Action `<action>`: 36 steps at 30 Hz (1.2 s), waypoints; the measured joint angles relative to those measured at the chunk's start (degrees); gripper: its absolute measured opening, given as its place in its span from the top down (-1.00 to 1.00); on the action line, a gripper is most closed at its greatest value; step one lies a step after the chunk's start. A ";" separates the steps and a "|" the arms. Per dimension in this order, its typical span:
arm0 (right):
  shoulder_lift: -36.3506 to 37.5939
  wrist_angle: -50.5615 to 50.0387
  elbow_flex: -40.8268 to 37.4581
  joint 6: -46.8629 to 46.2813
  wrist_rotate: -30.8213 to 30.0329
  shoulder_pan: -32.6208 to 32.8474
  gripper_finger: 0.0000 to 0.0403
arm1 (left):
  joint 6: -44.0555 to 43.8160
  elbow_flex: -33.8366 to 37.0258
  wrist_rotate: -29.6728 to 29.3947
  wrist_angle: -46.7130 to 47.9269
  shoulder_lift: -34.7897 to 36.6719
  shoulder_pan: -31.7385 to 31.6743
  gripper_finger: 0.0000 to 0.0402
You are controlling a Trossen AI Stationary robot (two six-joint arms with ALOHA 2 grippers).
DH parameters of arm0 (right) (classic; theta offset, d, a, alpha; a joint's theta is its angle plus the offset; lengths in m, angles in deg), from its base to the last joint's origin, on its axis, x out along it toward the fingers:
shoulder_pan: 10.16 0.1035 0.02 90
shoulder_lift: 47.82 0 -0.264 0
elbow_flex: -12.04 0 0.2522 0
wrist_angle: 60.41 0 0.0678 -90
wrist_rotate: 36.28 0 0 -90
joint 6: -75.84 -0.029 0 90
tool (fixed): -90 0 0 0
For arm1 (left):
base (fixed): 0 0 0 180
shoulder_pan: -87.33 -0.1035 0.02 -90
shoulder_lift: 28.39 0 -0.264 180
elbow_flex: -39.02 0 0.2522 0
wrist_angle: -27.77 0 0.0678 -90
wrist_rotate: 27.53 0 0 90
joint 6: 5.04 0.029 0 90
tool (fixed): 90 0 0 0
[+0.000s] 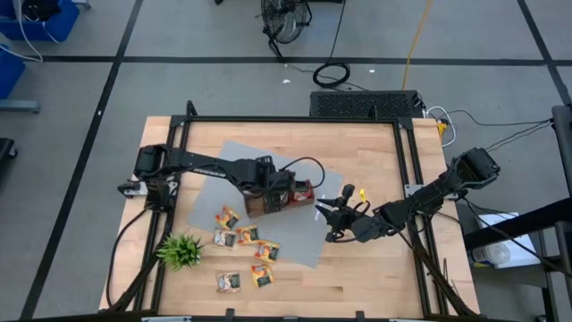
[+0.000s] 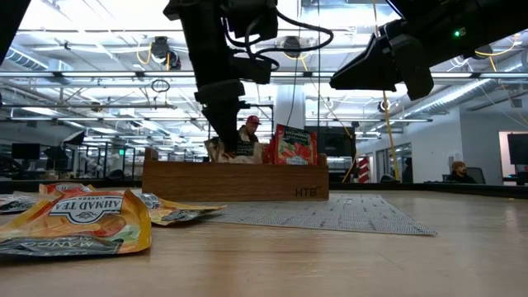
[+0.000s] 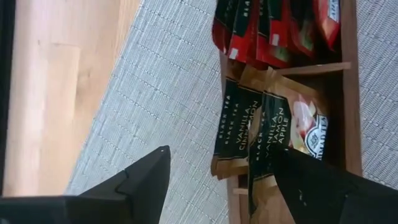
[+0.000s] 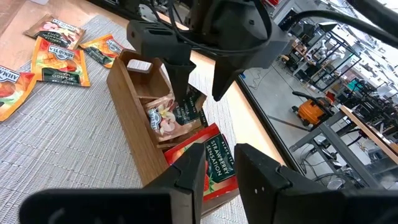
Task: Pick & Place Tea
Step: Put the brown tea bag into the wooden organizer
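Note:
A brown wooden tray [image 4: 130, 106] stands on a grey mat [image 1: 304, 237]. Red tea sachets [image 4: 214, 158] stand in one end compartment and pale ones [image 3: 267, 130] in the middle. Several more tea sachets [image 1: 246, 235] lie loose on the mat and table, nearer the front edge. My left gripper [image 4: 199, 96] hangs open over the tray, pointing down. One finger [image 4: 180, 87] reaches into the middle compartment, the other [image 4: 221, 81] stands outside the tray's far wall. My right gripper [image 4: 219, 180] waits level to the tray's right, slightly open and holding nothing. My left gripper has one finger [image 3: 311, 186] down among the pale sachets in the middle compartment, coming from above. Whether it touches them I cannot tell. No sachet is pinched between the fingers.
A small green plant [image 1: 181, 250] stands near the front left corner. Black frame rails [image 1: 413, 179] run along the table's sides. Bare wood lies in front of the mat at the near right. People show in the room far behind the table.

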 joint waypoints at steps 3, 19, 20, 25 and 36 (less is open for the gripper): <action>0.00 -0.02 0.00 0.00 -0.02 0.00 0.64 | 0.60 0.00 1.57 -0.01 0.00 -0.13 -0.36; 0.00 0.04 0.00 0.00 1.79 0.02 0.64 | 6.38 1.16 5.47 -6.11 0.00 -2.08 -0.36; 0.00 0.04 0.00 0.00 1.79 0.02 0.64 | 5.96 1.16 5.48 -5.94 0.00 -2.21 -0.36; 0.00 0.04 0.00 0.00 1.89 0.02 0.64 | 4.30 1.16 10.49 -4.96 0.00 -3.10 -0.36; 0.00 0.31 0.00 0.00 2.75 0.02 0.64 | 5.23 1.18 12.98 -5.08 -0.17 -3.52 -0.36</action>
